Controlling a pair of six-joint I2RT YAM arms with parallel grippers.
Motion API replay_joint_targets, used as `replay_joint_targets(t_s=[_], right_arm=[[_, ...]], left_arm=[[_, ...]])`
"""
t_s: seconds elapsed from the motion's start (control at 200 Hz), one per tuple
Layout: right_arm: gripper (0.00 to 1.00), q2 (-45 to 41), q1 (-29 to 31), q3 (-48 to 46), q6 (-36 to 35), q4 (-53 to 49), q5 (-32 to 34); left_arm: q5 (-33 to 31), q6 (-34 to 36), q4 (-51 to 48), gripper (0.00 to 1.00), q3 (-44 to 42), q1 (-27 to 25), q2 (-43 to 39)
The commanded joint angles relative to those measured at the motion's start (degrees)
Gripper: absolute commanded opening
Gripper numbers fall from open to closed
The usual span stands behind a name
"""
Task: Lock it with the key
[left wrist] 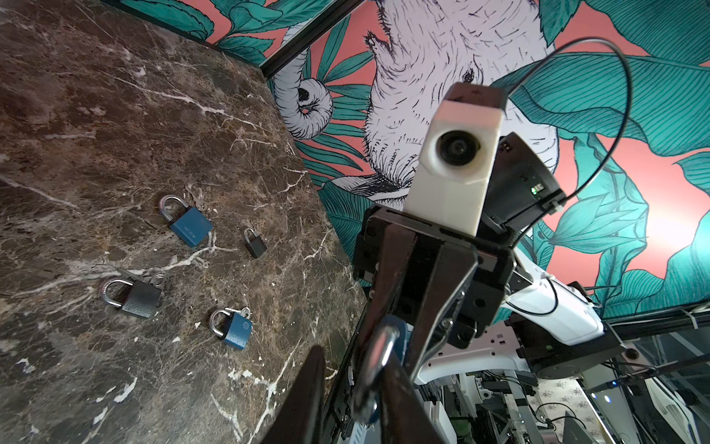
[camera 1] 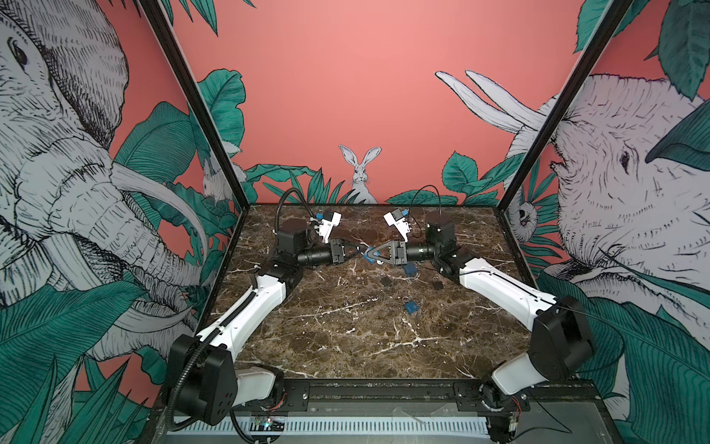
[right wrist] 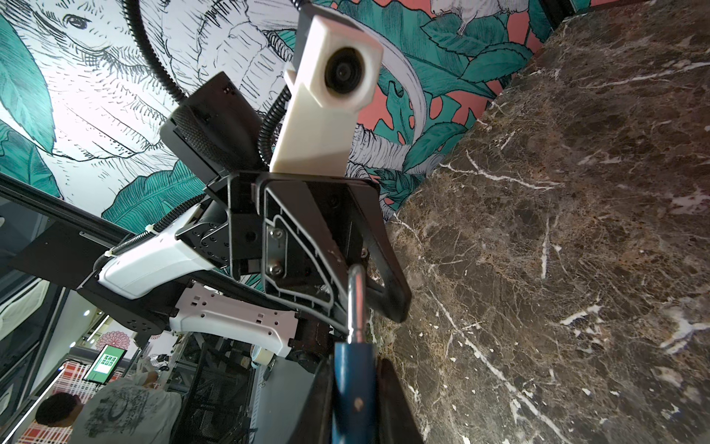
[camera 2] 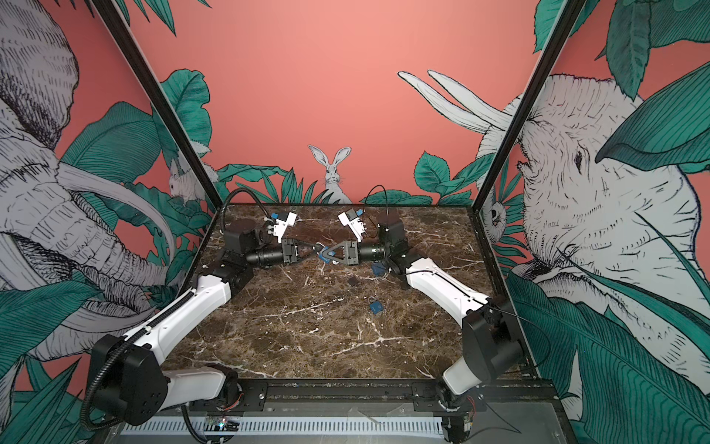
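Note:
A blue padlock [camera 1: 369, 258] [camera 2: 325, 258] hangs in the air over the middle back of the marble table [camera 1: 345, 346]. My right gripper [right wrist: 355, 371] [camera 1: 372, 255] is shut on its blue body [right wrist: 353, 388]. The steel shackle [right wrist: 355, 300] [left wrist: 378, 357] points at the left gripper [left wrist: 351, 369] [camera 1: 363, 250]. It sits between the left fingers, close against one of them, with a gap to the other. The left jaws stand a little open. No key shows on the held padlock. Its keyhole end is hidden.
Several more padlocks lie on the table under and in front of the right arm: a blue one [left wrist: 190, 226], a small black one [left wrist: 255, 244], a black one [left wrist: 132, 296] and another blue one [left wrist: 230, 328]. Key rings [left wrist: 155, 277] lie beside two of them.

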Motion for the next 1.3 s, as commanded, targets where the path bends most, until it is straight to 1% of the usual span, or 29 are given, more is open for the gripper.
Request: replay_joint_targets(t_s=[0.0, 0.08, 0.16, 0.24, 0.295, 0.455, 0.49, 0.52, 0.59, 0.625, 0.77, 0.905, 1.065, 1.17, 1.295], right_arm=[[0.0, 0.14, 1.1, 0.44, 0.07, 4.41, -2.94], [0.0, 0.32, 1.3, 0.65, -0.05, 4.43, -2.77], [0.0, 0.47, 1.28, 0.7, -0.05, 4.39, -2.58], [0.0, 0.5, 1.28, 0.92, -0.01, 4.43, -2.49], [0.0, 0.56, 1.28, 1.02, 0.03, 4.36, -2.27], [0.0, 0.87, 1.25, 0.91, 0.32, 4.58, -1.27], [0.12, 0.83, 1.13, 0.72, 0.31, 4.69, -1.07], [0.19, 0.85, 1.02, 0.61, 0.53, 5.02, -0.83], [0.31, 0.54, 0.7, -0.18, 1.24, 6.33, -0.53], [0.34, 0.33, 0.44, -0.66, 1.88, 7.19, -0.49], [0.35, -0.84, -0.64, -3.46, 4.01, 10.2, -0.78], [0.35, -1.88, -0.78, -5.32, 4.1, 10.43, -1.59], [0.34, -2.41, -0.83, -6.7, 4.2, 10.8, -1.48], [0.29, -2.42, -0.95, -6.89, 4.24, 11.02, -1.26], [0.28, -2.34, -1.43, -6.49, 4.73, 11.94, -0.5]], left_arm=[[0.67, -0.62, 1.59, 0.27, -0.09, 0.45, -0.64], [1.1, -0.76, 1.66, 0.26, 0.07, 0.45, -0.26], [1.76, -0.97, 1.89, 0.2, 0.05, 0.45, 0.15], [2.16, -1.05, 1.88, 0.09, -0.18, 0.46, 0.44], [2.38, -1.14, 1.89, 0.0, -0.42, 0.47, 0.46], [1.59, -1.49, 2.42, 0.0, -1.24, 0.45, -0.01], [1.0, -1.49, 2.36, 0.0, -1.35, 0.43, -0.2], [0.46, -1.67, 2.32, 0.0, -1.5, 0.41, -0.29], [-0.74, -1.81, 2.32, 0.0, -1.5, 0.45, -0.7], [-1.84, -2.01, 2.35, 0.0, -1.62, 0.51, -0.98], [-4.33, -2.89, 3.19, 0.0, -1.48, 1.03, -2.23], [-5.3, -3.3, 3.19, 0.0, -1.16, 1.68, -3.11], [-5.52, -3.33, 2.77, 0.0, -0.59, 2.03, -3.64], [-4.87, -3.16, 2.36, 0.0, -0.44, 2.11, -3.75], [-3.95, -3.25, 2.15, 0.0, -0.51, 2.06, -3.8]])
